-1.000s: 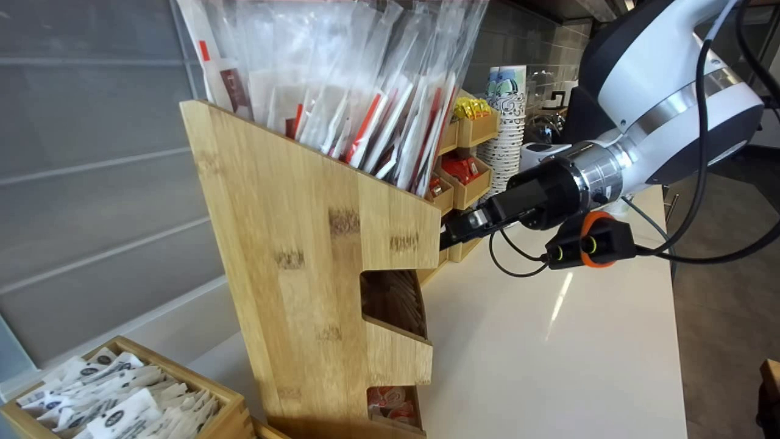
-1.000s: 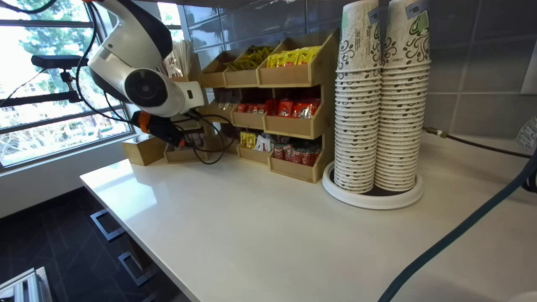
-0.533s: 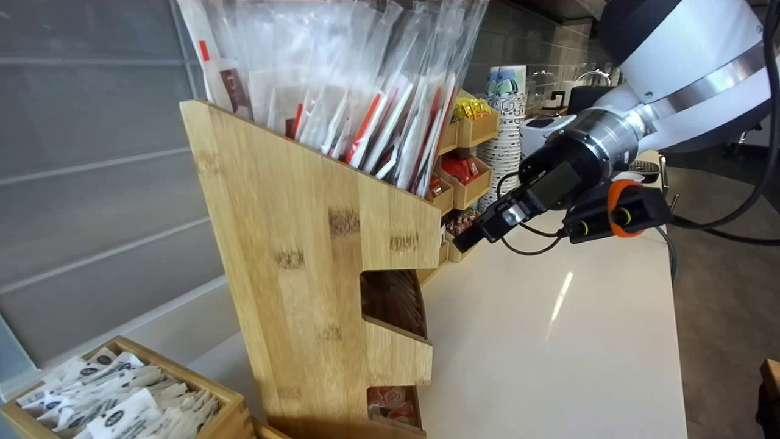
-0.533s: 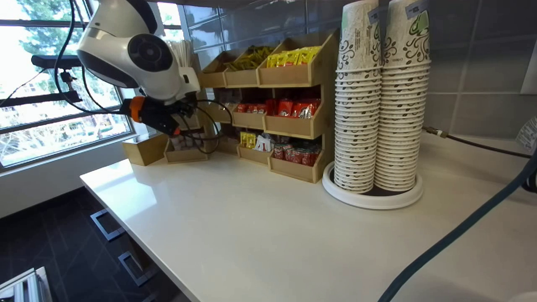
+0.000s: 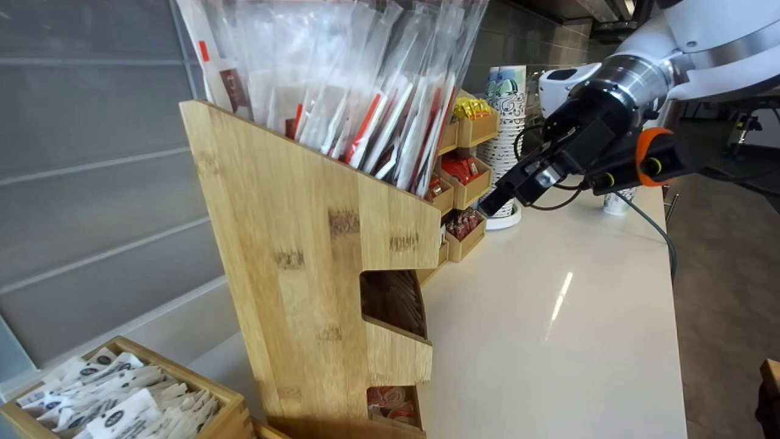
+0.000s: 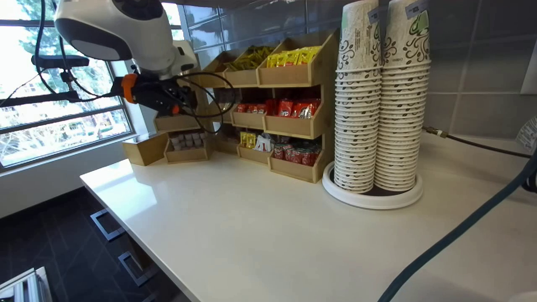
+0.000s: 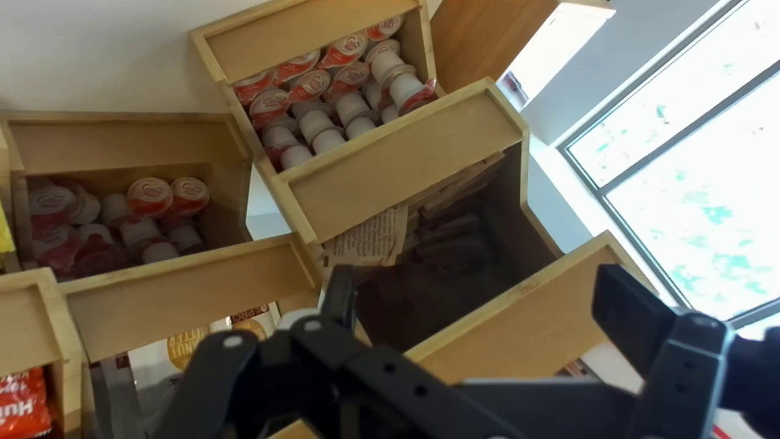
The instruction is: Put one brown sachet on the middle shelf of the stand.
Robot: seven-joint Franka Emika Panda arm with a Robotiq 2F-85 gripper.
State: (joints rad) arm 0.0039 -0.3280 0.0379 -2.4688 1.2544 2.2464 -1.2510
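The bamboo stand (image 5: 292, 256) shows side-on in an exterior view and partly behind the arm in an exterior view (image 6: 180, 123). The wrist view shows it upside down. Its middle shelf (image 7: 405, 161) has a dark recess, also seen in an exterior view (image 5: 393, 302). A printed brown sachet (image 7: 368, 238) lies just inside the shelf's front panel, near the middle of the wrist view. More brown sachets (image 7: 454, 241) stand dim in the recess. My gripper (image 7: 484, 299) is open and empty, apart from the stand; it also shows in an exterior view (image 5: 496, 201).
A wooden rack (image 6: 289, 75) of yellow and red packets stands beside the stand. Stacked paper cups (image 6: 379, 126) stand in a white tray (image 6: 373, 205). A low wooden box (image 5: 225, 402) holds white sachets. Clear bags of straws (image 5: 341, 79) rise above the stand. Creamer cups (image 7: 341, 91) fill the lower shelf.
My gripper has drawn back from the stand and risen. Its fingertips were hidden behind the stand's upper tier one second ago and now show apart from it.
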